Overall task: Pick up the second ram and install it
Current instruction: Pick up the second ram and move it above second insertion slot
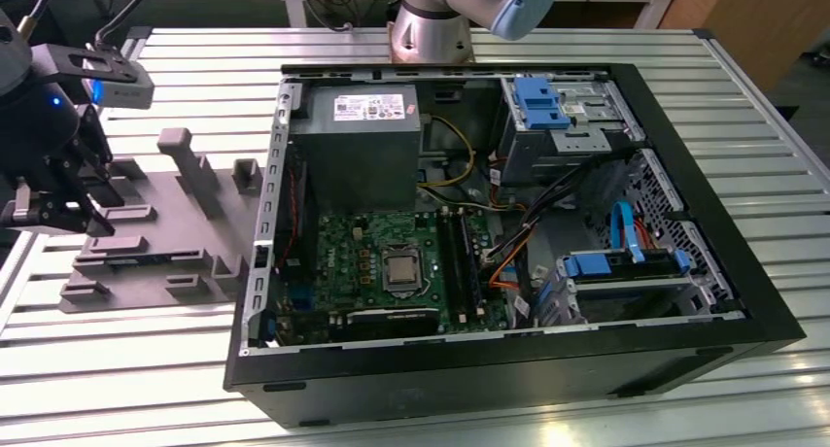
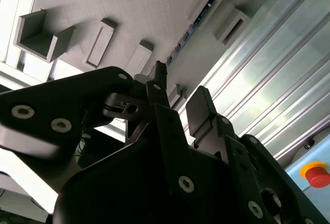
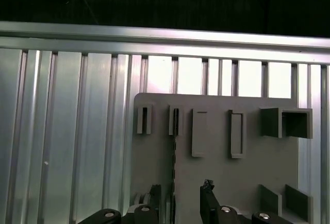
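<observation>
- The grey holder point(image 1: 175, 272) sits near the slatted table's point(image 1: 117, 369) edge on the exterior view's left, just beside the open computer case point(image 1: 519, 374) housing a green motherboard point(image 1: 344, 243).
- The second ram point(image 3: 175, 154) stands edgewise in the holder's slot, its long axis pointing towards the gripper point(image 3: 180, 195).
- The jaws are apart, straddling the ram's line.
</observation>
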{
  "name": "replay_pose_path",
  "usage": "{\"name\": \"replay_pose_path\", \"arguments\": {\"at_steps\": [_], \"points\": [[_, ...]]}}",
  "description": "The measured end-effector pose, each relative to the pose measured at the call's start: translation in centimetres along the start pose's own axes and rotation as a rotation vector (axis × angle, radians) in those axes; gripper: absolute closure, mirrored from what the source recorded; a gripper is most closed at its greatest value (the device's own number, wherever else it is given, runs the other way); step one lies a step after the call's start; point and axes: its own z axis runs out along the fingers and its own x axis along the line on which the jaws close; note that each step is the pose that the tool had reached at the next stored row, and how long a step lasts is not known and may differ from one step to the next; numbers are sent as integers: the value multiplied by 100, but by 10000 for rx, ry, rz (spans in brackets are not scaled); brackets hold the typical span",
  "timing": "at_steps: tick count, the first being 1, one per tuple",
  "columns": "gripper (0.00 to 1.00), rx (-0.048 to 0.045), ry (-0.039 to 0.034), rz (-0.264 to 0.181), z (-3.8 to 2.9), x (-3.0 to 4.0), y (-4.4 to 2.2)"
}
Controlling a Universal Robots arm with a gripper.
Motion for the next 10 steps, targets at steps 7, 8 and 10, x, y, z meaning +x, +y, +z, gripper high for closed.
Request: {"name": "replay_pose_path", "arguments": {"at_steps": [7,8,10], "points": [[57,-16,21,-623,18,1,1],[57,-17,22,-630,25,1,3],[57,-16,22,-630,50,0,12]]}}
